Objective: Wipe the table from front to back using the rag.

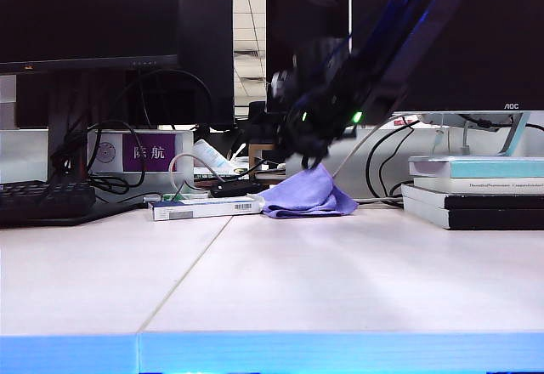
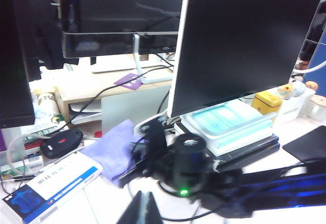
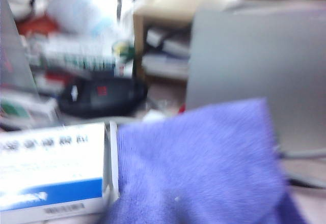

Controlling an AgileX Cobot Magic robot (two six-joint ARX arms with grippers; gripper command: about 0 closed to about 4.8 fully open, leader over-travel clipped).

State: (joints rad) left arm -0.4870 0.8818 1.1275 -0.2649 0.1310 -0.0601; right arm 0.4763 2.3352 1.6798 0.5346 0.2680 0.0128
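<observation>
The lavender rag [image 1: 308, 195] lies bunched at the back of the pale table [image 1: 340, 280], with one corner rising in a peak. My right gripper [image 1: 313, 155] hangs just above that peak, dark and blurred, and its jaws cannot be made out. In the left wrist view the same right gripper [image 2: 148, 141] sits over the rag [image 2: 109, 150]. The right wrist view shows no fingers; the rag [image 3: 204, 168] fills the near part of it. My left gripper [image 2: 142, 207] hovers over the table [image 2: 107, 198] nearer the front, fingers pressed together and holding nothing.
A white and blue box [image 1: 204, 207] lies right beside the rag. A stack of books [image 1: 476, 191] stands at the right under a monitor. A black keyboard [image 1: 42, 200], a black mouse [image 2: 61, 142], cables and monitors crowd the back.
</observation>
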